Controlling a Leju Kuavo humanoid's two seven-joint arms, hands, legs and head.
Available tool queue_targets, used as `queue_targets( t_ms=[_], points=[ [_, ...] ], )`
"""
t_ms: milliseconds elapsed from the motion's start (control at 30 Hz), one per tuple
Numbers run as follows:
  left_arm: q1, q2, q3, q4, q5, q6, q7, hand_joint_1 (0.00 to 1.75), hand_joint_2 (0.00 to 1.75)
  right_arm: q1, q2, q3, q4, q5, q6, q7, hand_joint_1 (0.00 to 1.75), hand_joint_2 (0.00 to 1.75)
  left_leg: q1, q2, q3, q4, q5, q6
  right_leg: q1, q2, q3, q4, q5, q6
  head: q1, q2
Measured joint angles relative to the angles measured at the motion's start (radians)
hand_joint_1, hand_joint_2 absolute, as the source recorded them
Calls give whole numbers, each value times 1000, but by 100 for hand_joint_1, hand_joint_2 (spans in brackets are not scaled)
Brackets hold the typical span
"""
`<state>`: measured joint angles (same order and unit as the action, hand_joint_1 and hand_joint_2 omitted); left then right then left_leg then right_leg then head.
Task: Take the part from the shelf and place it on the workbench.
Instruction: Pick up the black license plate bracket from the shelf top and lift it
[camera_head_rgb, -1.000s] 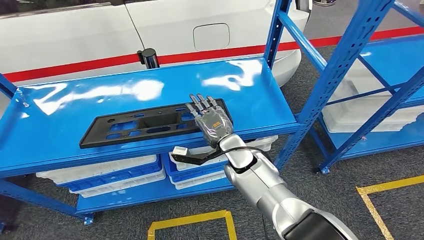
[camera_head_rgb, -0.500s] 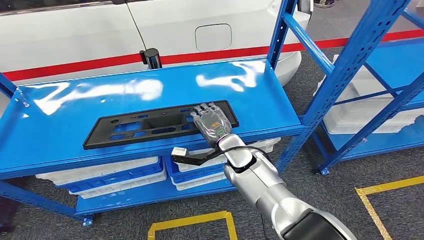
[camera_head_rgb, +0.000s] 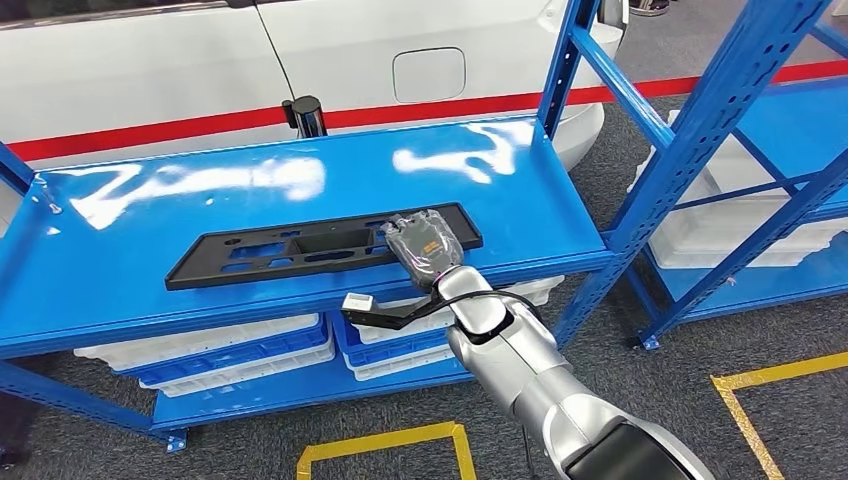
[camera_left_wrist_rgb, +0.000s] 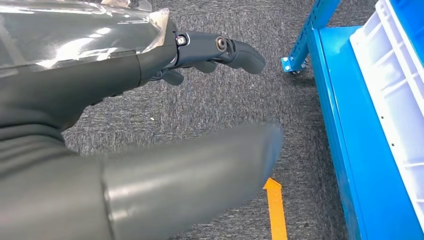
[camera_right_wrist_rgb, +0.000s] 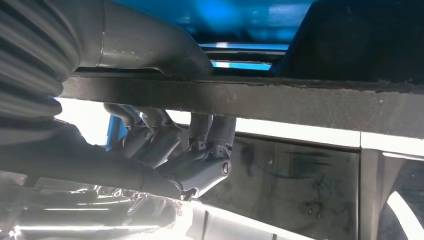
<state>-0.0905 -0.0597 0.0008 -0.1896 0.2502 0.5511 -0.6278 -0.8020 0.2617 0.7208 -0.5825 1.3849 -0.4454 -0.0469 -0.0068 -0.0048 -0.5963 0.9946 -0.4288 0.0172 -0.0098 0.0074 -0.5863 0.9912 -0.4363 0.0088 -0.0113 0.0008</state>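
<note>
head view has the right hand (camera_head_rgb: 424, 243) with fingers curled over the right end of the black plastic panel (camera_head_rgb: 320, 245) on the blue shelf (camera_head_rgb: 250, 185), apparently gripping it. held at one end, the panel could swing or slip out. its long axis runs left-right along the shelf. left hand (camera_left_wrist_rgb: 150, 65) hangs holding nothing, fingers open and extended.

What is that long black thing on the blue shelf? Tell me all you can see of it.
The black part is a long, flat, matte panel, plastic by its look, with several cut-out slots and holes along it. It lies flat on the blue shelf near the front edge, slightly askew. The right hand grips its right end, fingers curled over the edge; the right wrist view shows the fingers wrapped round its rim.
</note>
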Motion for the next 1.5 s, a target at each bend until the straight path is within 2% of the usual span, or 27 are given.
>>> queue_targets(
  t_ms=[600, 833, 900, 967, 1000, 1033, 1100, 1133, 1167, 1200, 1267, 1300, 1333, 1367, 1467, 1500],
  points=[
    [0, -3, 1, 0, -2, 3, -7, 0, 175, 2, 0, -4, -9, 4, -7, -3, 171, 175, 6, 0, 0, 0, 0, 0, 0, 0, 0, 0, 0, 0, 0, 0],
    [0, -3, 5, 0, 9, -22, 99, 0, 175, 5, -2, -13, -41, -2, -9, 0, 171, 175, 6, 0, -1, 0, 0, 0, 0, 0, 1, 0, 0, 0, 0, 0],
    [-1, 0, 9, 0, 5, -18, 143, 0, 175, 8, -1, -19, -57, -6, -7, 0, 171, 175, 5, 0, 0, 2, 1, 9, -7, 0, 5, -7, 6, 8, -1, 0],
    [-3, 1, 10, 0, -5, -17, 181, 0, 175, 10, -1, -24, -72, -6, 0, 0, 171, 175, 10, 3, 9, -18, 16, 24, -7, 0, 5, -9, 5, 17, 0, 0],
    [-5, 0, 10, 0, -9, -17, 194, 0, 175, 10, -2, -26, -77, -5, 6, 0, 171, 175, 14, 5, 14, -32, 25, 31, -4, 0, -3, 9, -8, 16, 1, 0],
    [-7, 0, 10, 0, -11, -17, 203, 0, 175, 11, -3, -27, -80, -4, 13, 1, 171, 175, 17, 7, 18, -44, 33, 35, -2, 0, -22, 50, -32, 12, 3, 0],
    [-11, -1, 10, 0, -13, -17, 213, 0, 175, 15, -6, -28, -80, 0, 26, 1, 171, 175, 18, 8, 15, -48, 40, 38, -7, -1, -80, 184, -94, 3, 5, 0],
    [-12, -1, 10, 0, -13, -17, 216, 0, 175, 20, -7, -28, -80, 1, 29, 1, 171, 175, 18, 8, 12, -47, 42, 35, -10, -1, -106, 246, -115, 4, 6, 0],
    [-12, -2, 10, 0, -13, -17, 217, 0, 175, 24, -9, -28, -80, 2, 30, 1, 171, 175, 19, 8, 8, -45, 44, 32, -14, -1, -117, 275, -123, 10, 6, 0],
    [-12, -2, 11, 0, -14, -17, 218, 0, 175, 27, -10, -28, -80, 3, 31, 1, 171, 175, 21, 8, 3, -41, 46, 28, -18, -2, -107, 263, -115, 20, 5, 0],
    [-12, -3, 11, 0, -14, -17, 219, 0, 175, 27, -10, -28, -81, 3, 30, 2, 171, 175, 28, 7, -10, -25, 46, 14, -30, -5, -36, 138, -75, 43, 6, 0],
    [-13, -2, 11, 0, -14, -18, 219, 0, 175, 26, -9, -27, -81, 3, 29, 1, 171, 175, 30, 6, -18, -14, 43, 5, -31, -5, -5, 78, -57, 50, 8, 0],
    [-13, -1, 11, 0, -14, -18, 218, 0, 175, 26, -8, -28, -81, 3, 28, 2, 171, 175, 30, 4, -27, -3, 41, -5, -32, -3, 15, 40, -46, 49, 9, 0],
    [-13, 0, 11, -1, -13, -18, 217, 0, 175, 26, -6, -28, -82, 3, 27, 2, 171, 175, 30, 4, -34, 5, 41, -14, -31, -2, 19, 28, -42, 42, 8, 0],
    [-11, 1, 11, -1, -10, -18, 210, 0, 175, 32, -1, -28, -83, 6, 24, 3, 171, 175, 38, 3, -46, 9, 45, -33, -26, 2, 4, 38, -29, 13, 2, 0],
    [-10, 1, 12, -1, -8, -19, 207, 0, 175, 34, 2, -27, -83, 7, 23, 4, 171, 175, 41, 3, -55, 24, 29, -37, -26, 1, -1, 38, -22, 4, 1, 0]
  ],
)
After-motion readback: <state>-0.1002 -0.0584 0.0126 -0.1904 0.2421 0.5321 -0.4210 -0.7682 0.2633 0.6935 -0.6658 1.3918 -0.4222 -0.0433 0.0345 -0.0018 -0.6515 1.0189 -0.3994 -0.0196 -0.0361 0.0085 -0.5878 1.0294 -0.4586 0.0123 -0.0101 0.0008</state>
